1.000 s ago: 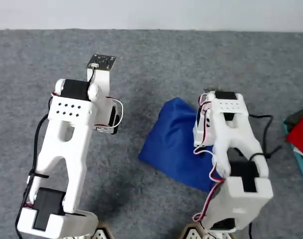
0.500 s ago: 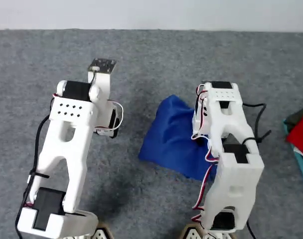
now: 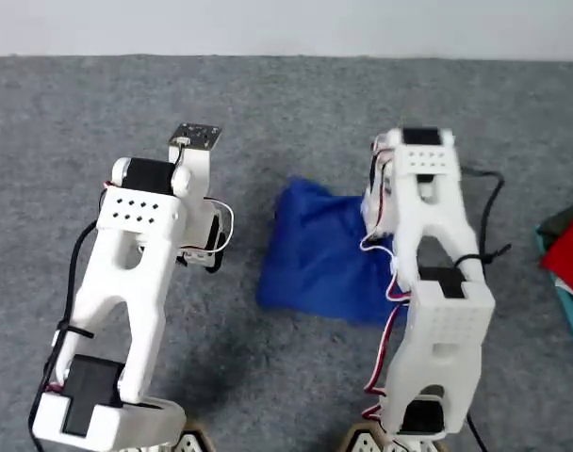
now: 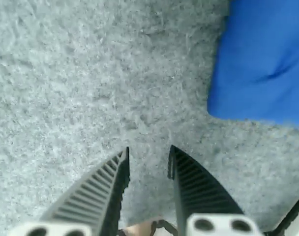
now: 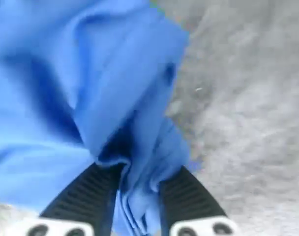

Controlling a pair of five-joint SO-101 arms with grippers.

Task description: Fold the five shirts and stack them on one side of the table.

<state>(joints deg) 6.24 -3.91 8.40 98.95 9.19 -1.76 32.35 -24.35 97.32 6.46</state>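
Note:
A bunched blue shirt (image 3: 319, 259) lies on the grey carpeted table between the two arms. My right gripper (image 5: 136, 174) is shut on a fold of the blue shirt (image 5: 115, 98) at its right-hand side, under the right arm (image 3: 420, 188). My left gripper (image 4: 148, 157) hovers well above bare carpet to the left of the shirt, its fingers slightly apart with nothing between them; an edge of the blue shirt (image 4: 262, 64) lies a short way from it. In the high view the left arm (image 3: 150, 217) stands left of the shirt.
A pile of other shirts, red over teal and dark cloth (image 3: 569, 254), lies at the table's right edge. Grey carpet (image 3: 268, 113) stretches to the pale wall at the back. Cables hang off the right arm (image 3: 484, 250).
The right arm has pushed farther from its base with the shirt's fold in its gripper, nudging the blue shirt slightly back. The left arm shifted only slightly.

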